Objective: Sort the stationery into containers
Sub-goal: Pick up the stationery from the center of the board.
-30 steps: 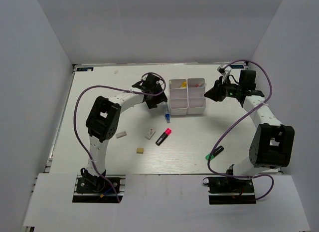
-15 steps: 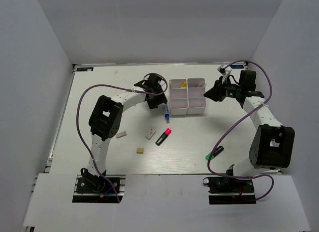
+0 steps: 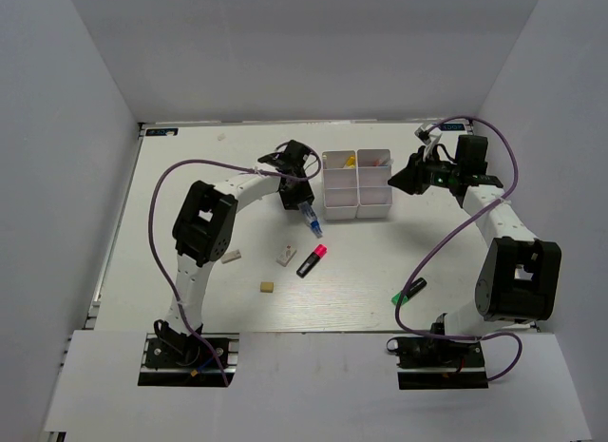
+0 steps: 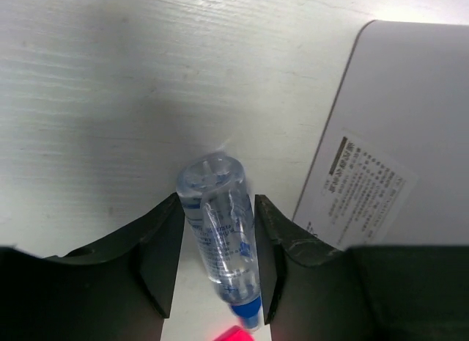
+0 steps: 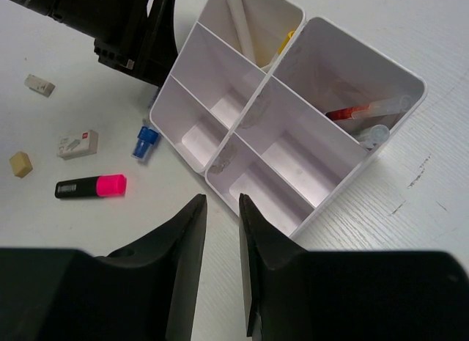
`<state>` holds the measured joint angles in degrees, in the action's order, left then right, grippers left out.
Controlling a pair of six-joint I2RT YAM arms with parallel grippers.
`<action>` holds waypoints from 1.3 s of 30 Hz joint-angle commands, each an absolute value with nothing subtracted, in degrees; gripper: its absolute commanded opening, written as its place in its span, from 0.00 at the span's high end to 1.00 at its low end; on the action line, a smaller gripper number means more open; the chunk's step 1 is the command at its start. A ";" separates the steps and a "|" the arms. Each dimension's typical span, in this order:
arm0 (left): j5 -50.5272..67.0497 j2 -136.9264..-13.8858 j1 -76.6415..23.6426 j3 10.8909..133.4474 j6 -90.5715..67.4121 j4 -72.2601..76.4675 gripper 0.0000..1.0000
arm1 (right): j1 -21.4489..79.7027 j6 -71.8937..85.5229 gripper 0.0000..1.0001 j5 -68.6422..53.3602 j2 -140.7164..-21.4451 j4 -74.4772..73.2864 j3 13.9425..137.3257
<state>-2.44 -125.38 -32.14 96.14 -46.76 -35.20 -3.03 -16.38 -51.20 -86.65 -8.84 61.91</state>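
My left gripper (image 3: 300, 204) is closing on the blue-capped clear marker (image 4: 220, 224), which stands nearly upright between the jaws (image 4: 218, 264) with its blue cap down, just left of the white six-compartment container (image 3: 356, 185). The container's labelled wall (image 4: 396, 136) shows in the left wrist view. My right gripper (image 3: 397, 179) hovers by the container's right side, its jaws (image 5: 222, 209) nearly together and empty. A pink-and-black highlighter (image 3: 312, 260), white erasers (image 3: 286, 256) (image 3: 231, 257), a tan eraser (image 3: 268, 286) and a green-and-black highlighter (image 3: 409, 290) lie on the table.
The container (image 5: 271, 77) holds a pale pen (image 5: 242, 26) in one far compartment and a red pen (image 5: 366, 110) in the other; the four nearer compartments look bare. White walls enclose the table on three sides.
The left gripper has moved a little toward the near side and is closing on the marker, which has turned on the table beside the container. The right arm has not moved.
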 commanded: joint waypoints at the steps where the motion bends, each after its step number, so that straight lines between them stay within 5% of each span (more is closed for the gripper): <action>1: -7.02 -125.43 -32.34 96.34 -45.44 -40.69 0.49 | -3.25 -15.21 0.69 -52.73 -84.81 -6.68 61.44; 4: -8.34 -123.05 -32.34 92.30 -44.91 -40.69 0.59 | -3.25 -15.21 0.69 -52.73 -84.73 -6.86 61.26; 8: -7.56 -119.19 -31.82 85.19 -44.91 -37.81 0.91 | -3.43 -15.21 0.69 -52.74 -84.55 -6.59 60.82; 10: -7.56 -115.76 -31.82 83.24 -44.91 -36.22 0.97 | -3.25 -15.20 0.69 -52.91 -84.64 -6.77 60.64; 12: -8.08 -113.65 -31.82 82.62 -43.95 -34.63 1.00 | -3.34 -15.47 0.64 -53.00 -84.38 -7.20 60.64; 16: -8.09 -107.50 -31.82 82.00 -40.00 -28.75 1.00 | -3.34 -17.05 0.37 -52.65 -84.03 -8.44 60.47; 18: -8.09 -104.43 -31.82 82.00 -39.47 -25.77 1.00 | -3.25 -17.49 0.37 -52.65 -84.20 -8.88 60.12; 21: -7.39 -101.96 -31.82 82.00 -38.33 -21.47 1.00 | -3.25 -17.49 0.50 -53.52 -83.94 -8.88 60.03; 23: -6.60 -100.11 -31.82 81.48 -38.32 -18.73 1.00 | -3.34 -17.67 0.75 -54.14 -84.02 -9.32 60.12; 26: -3.79 -98.80 -31.82 81.47 -36.92 -13.29 1.00 | -3.43 -17.58 0.96 -54.58 -84.20 -9.58 59.85; 39: 4.31 -103.01 -32.87 84.73 -32.08 8.60 1.00 | -3.34 -17.67 0.96 -54.67 -84.02 -9.93 58.97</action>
